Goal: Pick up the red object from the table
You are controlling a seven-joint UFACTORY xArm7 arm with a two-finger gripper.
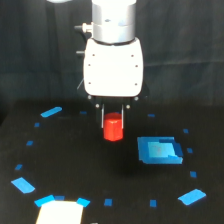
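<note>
The red object (pixel 113 132) is a small red-orange stubby block, upright near the middle of the black table (pixel 70 150). My gripper (pixel 113 124) hangs straight down from its white body (pixel 113 67), with one dark finger on each side of the block's upper part. The fingers touch the block's sides, so the gripper looks shut on it. I cannot tell whether the block's base rests on the table or hangs just above it.
A larger blue square (pixel 159 150) lies just to the exterior view's right of the block. Small blue tape pieces are scattered around, such as at the back left (pixel 51 111), front left (pixel 22 185) and front right (pixel 192 196). A white patch (pixel 60 212) lies at the front edge.
</note>
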